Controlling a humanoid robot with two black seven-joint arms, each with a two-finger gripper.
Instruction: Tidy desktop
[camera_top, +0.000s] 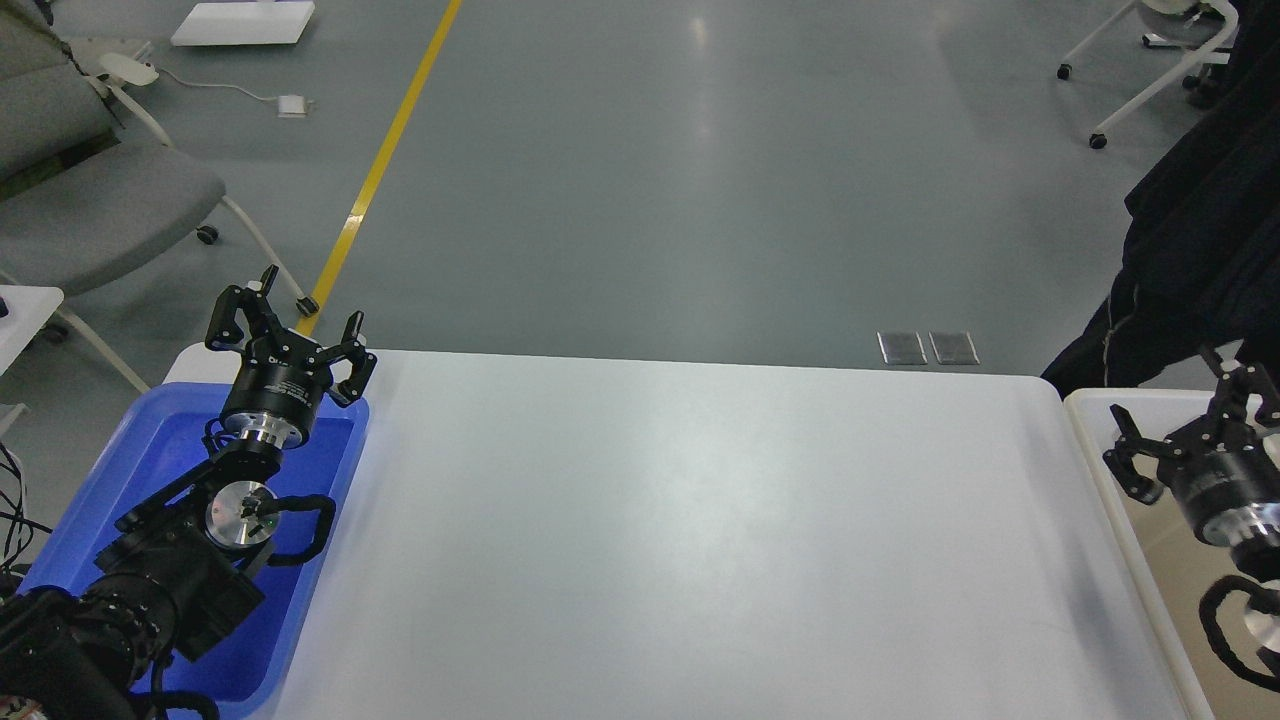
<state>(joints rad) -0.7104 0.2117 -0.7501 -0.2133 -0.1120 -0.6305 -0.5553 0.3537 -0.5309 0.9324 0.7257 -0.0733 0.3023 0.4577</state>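
Note:
The desktop (680, 530) is a large smooth white tabletop with rounded corners, and nothing lies on it. My left gripper (290, 318) is open and empty, raised above the far end of the blue tray (120, 470) at the table's left edge. My right gripper (1170, 405) is open and empty, raised over the cream-white bin (1085, 420) at the table's right edge. Both point away from me.
A person in dark clothes (1190, 260) stands behind the bin at the far right. A grey chair (100, 200) is at the back left. A yellow floor line (385, 150) runs beyond the table. Two metal floor plates (928, 347) lie past the far edge.

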